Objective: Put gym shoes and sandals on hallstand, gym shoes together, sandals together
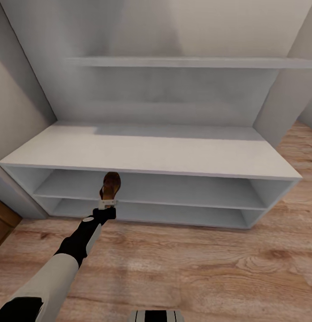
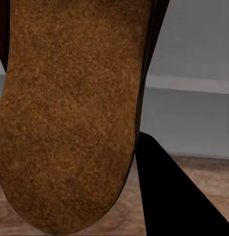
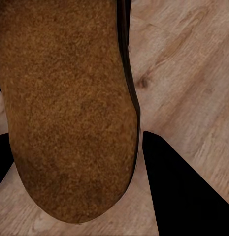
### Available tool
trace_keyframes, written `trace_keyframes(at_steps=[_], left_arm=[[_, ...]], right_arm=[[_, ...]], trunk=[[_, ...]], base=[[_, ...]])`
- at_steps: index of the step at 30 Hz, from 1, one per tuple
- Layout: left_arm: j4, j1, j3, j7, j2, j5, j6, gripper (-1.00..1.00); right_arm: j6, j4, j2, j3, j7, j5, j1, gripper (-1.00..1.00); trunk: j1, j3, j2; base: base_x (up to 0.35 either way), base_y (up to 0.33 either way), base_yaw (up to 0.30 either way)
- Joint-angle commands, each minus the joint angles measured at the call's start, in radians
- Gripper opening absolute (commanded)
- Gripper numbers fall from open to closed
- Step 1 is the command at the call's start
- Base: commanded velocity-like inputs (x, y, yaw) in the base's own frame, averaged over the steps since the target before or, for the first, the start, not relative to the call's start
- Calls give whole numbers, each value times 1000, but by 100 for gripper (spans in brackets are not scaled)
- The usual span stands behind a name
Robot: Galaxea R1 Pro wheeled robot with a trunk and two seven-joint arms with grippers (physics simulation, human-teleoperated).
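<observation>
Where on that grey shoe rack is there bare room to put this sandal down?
The rack's broad top is bare from end to end. Both open shelves beneath look bare too, from the left side wall to the right one. The only crowded spot is the upper shelf's front edge, where the left gripper holds the sandal.

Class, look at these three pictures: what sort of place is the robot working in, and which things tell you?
Probably a home corridor or entryway. A wide pale-grey low bench with open shelves stands against the wall on light brown wood-plank flooring, and the left hand holds a dark brown leather sandal at it.
</observation>
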Motion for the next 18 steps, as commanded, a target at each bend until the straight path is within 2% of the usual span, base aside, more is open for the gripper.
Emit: trace_keyframes(at_steps=[1,6,13,18], left_arm=[[-2,0,-1,-3,1,2,6,-100],[-2,0,-1,-3,0,2,7,-100],[-2,0,-1,-3,0,3,6,-100],[-2,0,-1,-3,0,3,7,-100]], right_arm=[[6,0,0,-2,1,-5,-1,-100],[5,0,0,-2,1,-5,-1,-100],[5,-1,0,-2,1,-5,-1,-100],[6,-1,0,-2,1,-5,0,-100]], trunk=[[0,-1,0],[0,-1,0],[0,-1,0],[0,-1,0]], base=[[93,-2,0],[75,-4,0],[276,-68,0],[91,-21,0]])
